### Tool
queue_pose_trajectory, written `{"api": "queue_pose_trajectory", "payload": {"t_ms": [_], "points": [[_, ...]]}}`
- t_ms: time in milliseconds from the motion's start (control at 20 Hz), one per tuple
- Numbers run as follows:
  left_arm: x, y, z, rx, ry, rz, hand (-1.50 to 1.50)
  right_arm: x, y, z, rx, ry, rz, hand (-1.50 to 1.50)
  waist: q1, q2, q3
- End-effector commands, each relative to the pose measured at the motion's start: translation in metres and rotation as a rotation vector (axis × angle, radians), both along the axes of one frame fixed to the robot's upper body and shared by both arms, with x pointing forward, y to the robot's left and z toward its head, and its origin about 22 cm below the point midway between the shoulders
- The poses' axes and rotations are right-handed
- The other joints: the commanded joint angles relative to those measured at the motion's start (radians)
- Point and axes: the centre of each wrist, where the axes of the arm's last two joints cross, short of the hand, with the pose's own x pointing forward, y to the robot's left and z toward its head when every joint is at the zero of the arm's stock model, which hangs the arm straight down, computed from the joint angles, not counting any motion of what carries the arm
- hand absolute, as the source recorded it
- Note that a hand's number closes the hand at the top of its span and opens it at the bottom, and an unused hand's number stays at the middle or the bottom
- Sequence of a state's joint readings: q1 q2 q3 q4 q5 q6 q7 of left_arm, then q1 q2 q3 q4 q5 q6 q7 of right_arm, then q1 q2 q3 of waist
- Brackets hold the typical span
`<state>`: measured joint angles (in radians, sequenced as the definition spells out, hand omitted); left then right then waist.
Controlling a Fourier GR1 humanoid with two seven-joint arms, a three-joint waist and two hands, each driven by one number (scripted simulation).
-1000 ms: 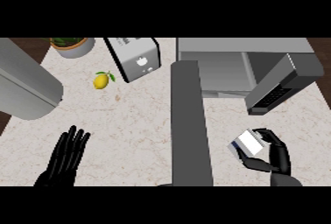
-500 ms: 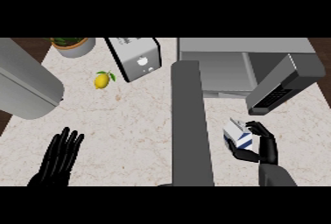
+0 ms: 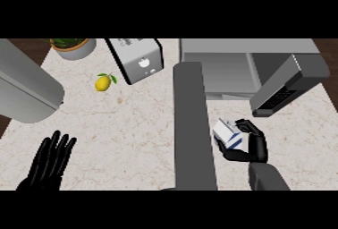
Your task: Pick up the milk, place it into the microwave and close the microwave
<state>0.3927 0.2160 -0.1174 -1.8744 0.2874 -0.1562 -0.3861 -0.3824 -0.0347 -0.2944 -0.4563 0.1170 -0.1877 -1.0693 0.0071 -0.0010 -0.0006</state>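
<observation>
My left hand (image 3: 49,159) sits nearest me, well to the left of the microwave (image 3: 228,71), flat and empty on the counter (image 3: 132,129) with fingers straight and slightly spread; it's drifting left to stay out of the way. My right hand (image 3: 247,145) is in front of the microwave, fingers and thumb curled round the milk (image 3: 226,133), a small white and blue carton that looks tilted in the grasp. Carton is off the counter as far as I can judge, just short of the microwave's opening. A tall dark grey panel (image 3: 193,125) runs from the near edge up toward the microwave, just left of the carton; it's the microwave's door. Microwave door (image 3: 287,87) hangs open, swung out to the left of the cavity, so the way in is between door and keypad. Next step, I'd say: carry the milk forward and up into the cavity, watching the door edge. Left of the microwave: a grey box with an apple logo, then a lemon (image 3: 103,82), a potted plant (image 3: 71,46) at the far edge. A big grey cylinder (image 3: 26,91) lies furthest left.
</observation>
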Motion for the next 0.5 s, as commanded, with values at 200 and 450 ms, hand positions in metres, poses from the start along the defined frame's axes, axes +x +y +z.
{"api": "queue_pose_trajectory", "payload": {"t_ms": [200, 450], "points": [[-0.018, 0.01, -0.039, -0.017, 0.025, 0.005, -1.5, 0.008, 0.029, 0.023, -0.028, -0.101, 0.003, 1.5, -0.005, -0.002, 0.0], [-0.001, 0.012, -0.008, 0.002, 0.034, 0.015, -1.5, 0.043, 0.042, 0.058, -0.074, -0.094, -0.09, 1.5, -0.004, 0.0, 0.0]]}}
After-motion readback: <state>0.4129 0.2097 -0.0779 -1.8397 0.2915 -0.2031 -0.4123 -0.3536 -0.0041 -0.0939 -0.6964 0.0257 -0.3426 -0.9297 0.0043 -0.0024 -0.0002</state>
